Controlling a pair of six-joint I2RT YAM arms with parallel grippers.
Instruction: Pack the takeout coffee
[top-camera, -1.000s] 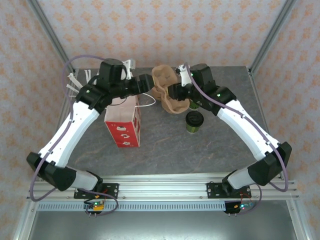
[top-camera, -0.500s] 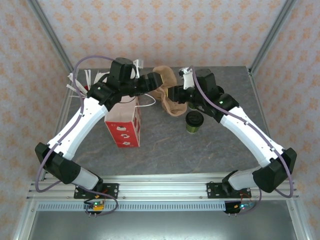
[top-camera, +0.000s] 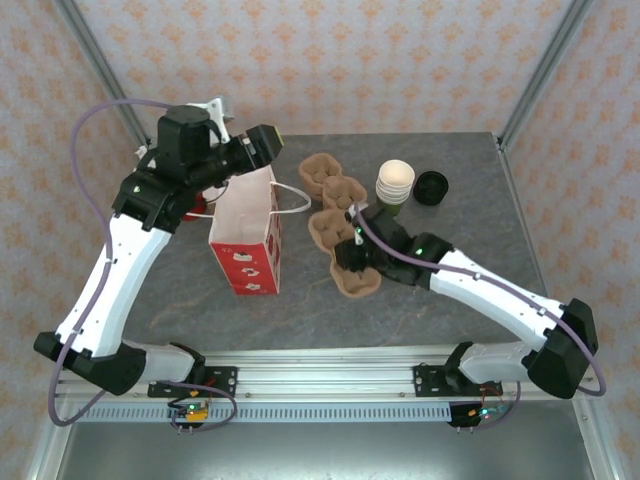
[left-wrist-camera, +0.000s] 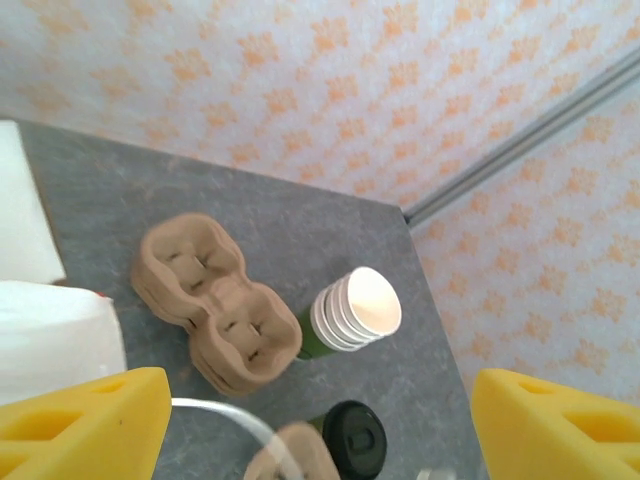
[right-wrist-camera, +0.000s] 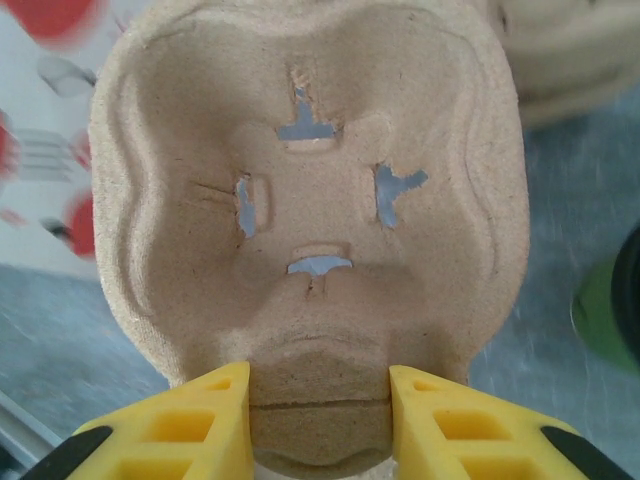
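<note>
Grey table (top-camera: 300, 310), orange-print wallpaper on three sides, alu frame posts in the corners.

L side: left gripper (top-camera: 265, 138) hangs high over the back-left, just past the top of the red/white paper bag (top-camera: 245, 235). Its wrist cam shows the yellow fingers (left-wrist-camera: 80, 425) set wide apart w/ nothing between them, looking down at the back of the table. Bag stands upright, white handle toward centre. Can't see the mouth well enough to say how far it gapes.

Centre: two pulp cup carriers. Back carrier (top-camera: 330, 180) lies flat near the far edge, wells up. Front carrier (top-camera: 330, 228) is in the right gripper (top-camera: 350, 262). On the wrist cam the fingers (right-wrist-camera: 175, 430) pinch the narrow bridge between the wells from both sides, wells (right-wrist-camera: 310, 200) facing the lens. Can't tell if it sits on the table or hangs just above it.

R of centre: stack of cream-lined cups (top-camera: 394, 180), then the takeout coffee (top-camera: 432, 187) just in front of it, upright, black lid on, touched by neither arm and close to the held carrier.

My read: we're in carrier prep, so nothing is packed yet. Next move as I'd run it:
- set the front carrier flat on open table near the bag, let go
- R arm reaches for the coffee, grips the body below the lid, keeps it plumb
- watch clearance w/ the cup stack, it's close
- L arm is free to steady the bag or the carrier.
</note>
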